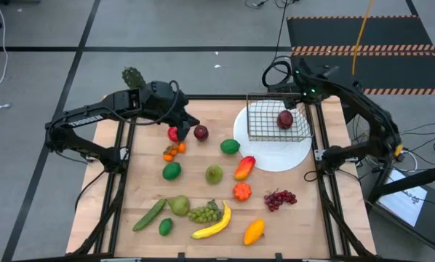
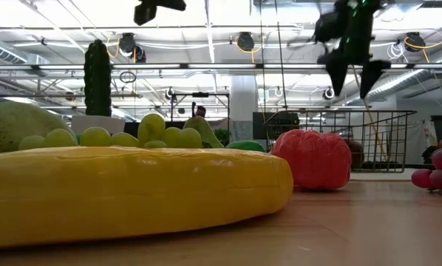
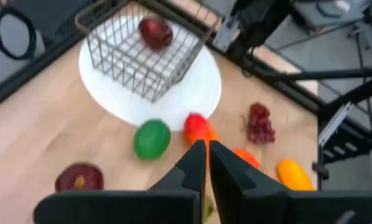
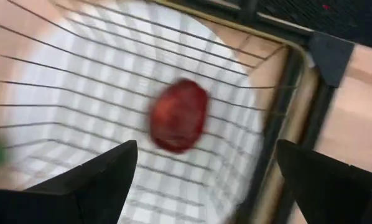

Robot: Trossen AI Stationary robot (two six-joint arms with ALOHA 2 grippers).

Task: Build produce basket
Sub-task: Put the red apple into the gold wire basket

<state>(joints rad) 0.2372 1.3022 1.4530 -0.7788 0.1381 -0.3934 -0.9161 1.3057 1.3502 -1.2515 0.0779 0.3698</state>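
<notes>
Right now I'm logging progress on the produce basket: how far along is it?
Barely started. Done: one red apple lies in the basket, which sits on the white plate. In hand: nothing; the right gripper hovers open over the basket, and the left gripper is shut above the apples at the table's rear left. Left: everything else, including banana, grapes and lime.

Two matte-black jointed arms; left arm (image 1: 94, 120) carries white lettering, right arm (image 1: 363, 109) shows a small green light.
</notes>
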